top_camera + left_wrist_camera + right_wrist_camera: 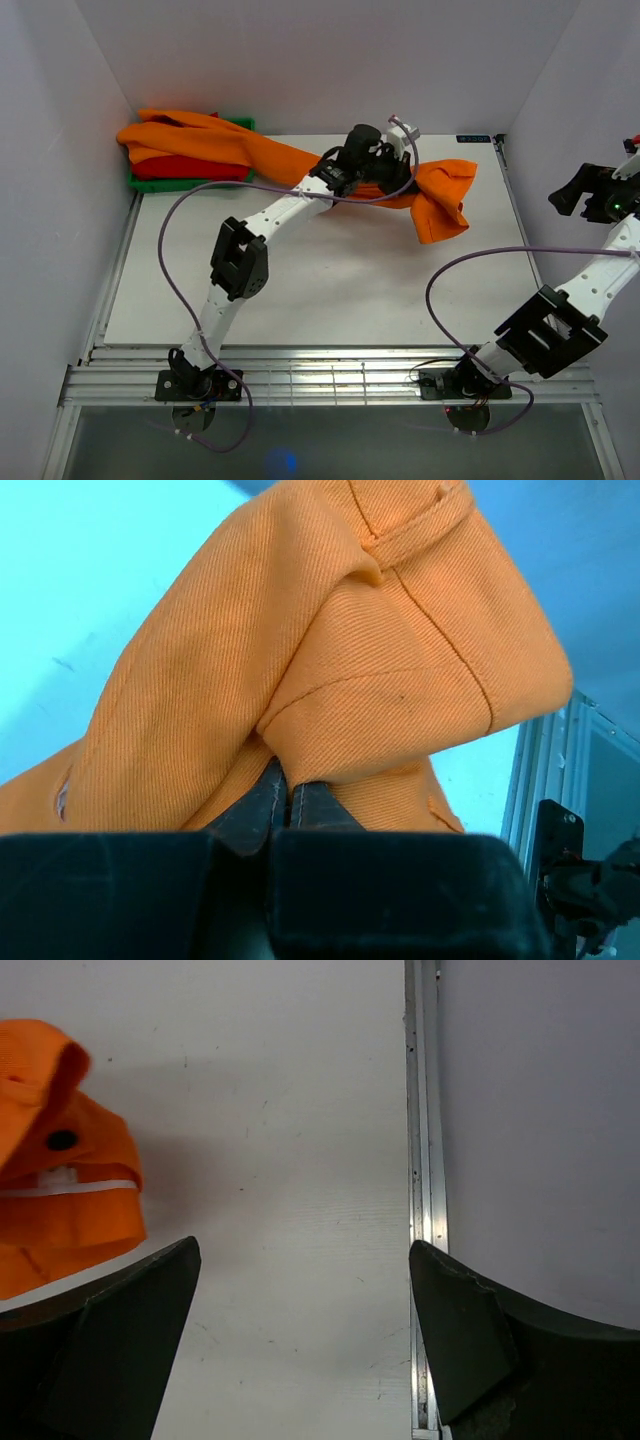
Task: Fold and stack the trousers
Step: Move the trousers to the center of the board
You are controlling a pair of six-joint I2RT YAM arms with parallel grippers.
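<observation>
We are seeing a white tabletop (340,285), with a green tray (243,124) sitting at its far left corner.

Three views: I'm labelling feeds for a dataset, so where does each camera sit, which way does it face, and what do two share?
Top external: above and behind the bases, looking down on the table; both arms show.
Left wrist: on the left gripper, jaws shut on the orange trousers filling the view.
Right wrist: on the right gripper, jaws open, facing down at the table's right rail.
Shared: both wrist views show the orange trousers.
</observation>
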